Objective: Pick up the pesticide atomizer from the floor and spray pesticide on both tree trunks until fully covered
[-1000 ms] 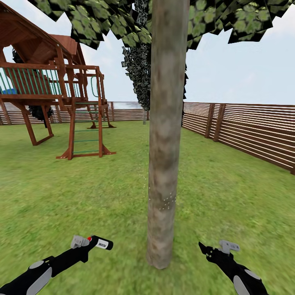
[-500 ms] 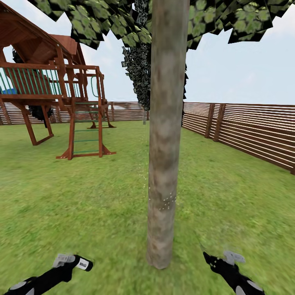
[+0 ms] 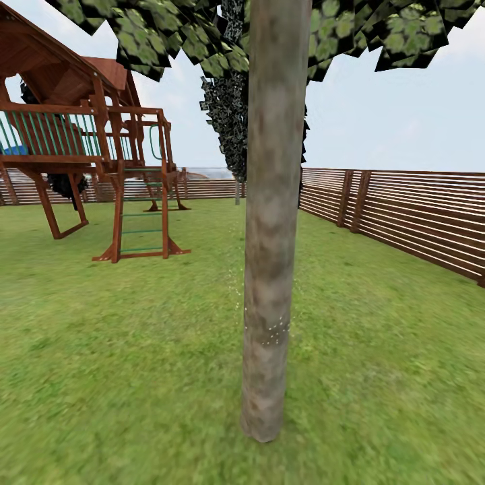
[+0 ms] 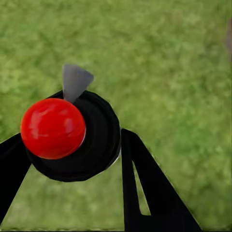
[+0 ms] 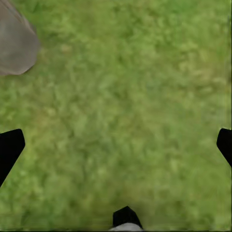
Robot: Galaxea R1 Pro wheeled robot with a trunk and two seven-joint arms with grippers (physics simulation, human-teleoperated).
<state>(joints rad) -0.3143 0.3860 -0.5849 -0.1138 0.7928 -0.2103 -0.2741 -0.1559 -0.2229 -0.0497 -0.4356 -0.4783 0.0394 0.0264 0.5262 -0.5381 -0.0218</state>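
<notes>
One tree trunk [image 3: 269, 222], mottled grey-brown, rises from the lawn straight ahead of me in the head view, under a canopy of flat green leaves [image 3: 168, 34]. A few white specks dot the trunk low down. In the left wrist view my left gripper [image 4: 72, 145] is shut on the pesticide atomizer [image 4: 53, 128], a black cylinder with a red round top and a grey tab, held over grass. My right gripper [image 5: 116, 140] is open over bare grass with nothing between its fingers, and the trunk's base [image 5: 14, 43] lies a short way from it.
A wooden playset [image 3: 87, 148] with a ladder stands at the back left. A brown slatted fence [image 3: 404, 215] runs along the right side and the back. A narrow dark tree [image 3: 225, 114] stands behind the trunk. Lawn lies open on both sides of the trunk.
Both arms have sunk below the bottom edge of the head view, the left one carrying the atomizer down and leftward. The trunk and the camera have not moved.
</notes>
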